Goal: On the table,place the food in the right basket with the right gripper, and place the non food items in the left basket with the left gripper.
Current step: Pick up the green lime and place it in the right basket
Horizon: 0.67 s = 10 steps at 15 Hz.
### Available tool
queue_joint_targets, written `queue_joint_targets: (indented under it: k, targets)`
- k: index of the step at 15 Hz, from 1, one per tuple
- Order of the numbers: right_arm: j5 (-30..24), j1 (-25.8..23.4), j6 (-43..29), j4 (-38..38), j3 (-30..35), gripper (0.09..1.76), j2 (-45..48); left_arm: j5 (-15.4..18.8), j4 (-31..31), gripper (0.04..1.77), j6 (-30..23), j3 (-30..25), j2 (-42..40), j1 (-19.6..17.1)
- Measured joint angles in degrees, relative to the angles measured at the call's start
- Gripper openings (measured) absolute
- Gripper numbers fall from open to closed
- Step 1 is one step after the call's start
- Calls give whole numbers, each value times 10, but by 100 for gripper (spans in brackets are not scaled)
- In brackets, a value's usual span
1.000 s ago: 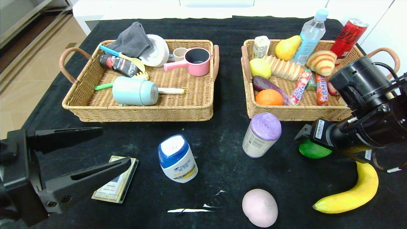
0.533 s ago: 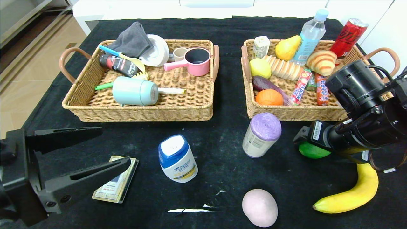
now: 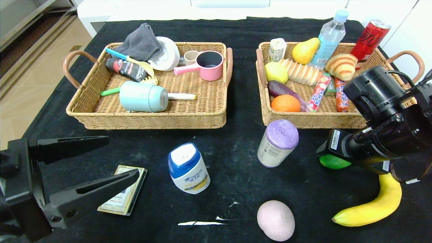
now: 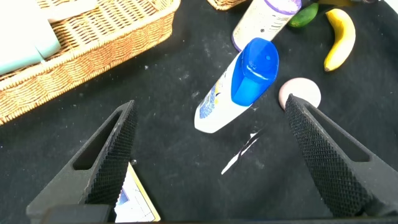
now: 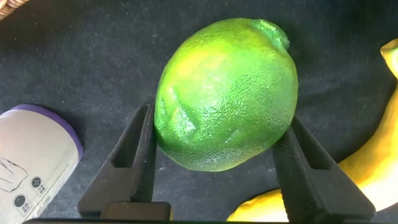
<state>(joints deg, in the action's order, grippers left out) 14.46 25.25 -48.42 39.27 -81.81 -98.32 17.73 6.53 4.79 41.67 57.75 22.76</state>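
Bright green, pebbly-skinned round lime (image 5: 227, 93) on black-covered bench (image 3: 236, 168), just in front of right wicker basket (image 3: 314, 119), near its right end. Right pincer (image 5: 217, 158) clamped on lime, a finger pressed to each side. One yellow banana (image 3: 374, 206) just beside lime. One purple-capped cylindrical container (image 3: 277, 143) left of lime. One pale pink egg-shaped thing (image 3: 275, 220), one blue-capped white bottle (image 3: 188, 168), one flat card packet (image 3: 123, 195) farther left. Two baskets; left wicker basket (image 3: 152, 118) beyond bottle. Left pincer (image 3: 76, 168) over bench near packet, fingers apart, holding nothing.
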Motion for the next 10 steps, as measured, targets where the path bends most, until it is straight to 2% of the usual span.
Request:
queue_joint_targets:
  k: [10]
  targets:
    - [0,0,0,-2,1,112,-3,0,0,172,8,-4,-3,0]
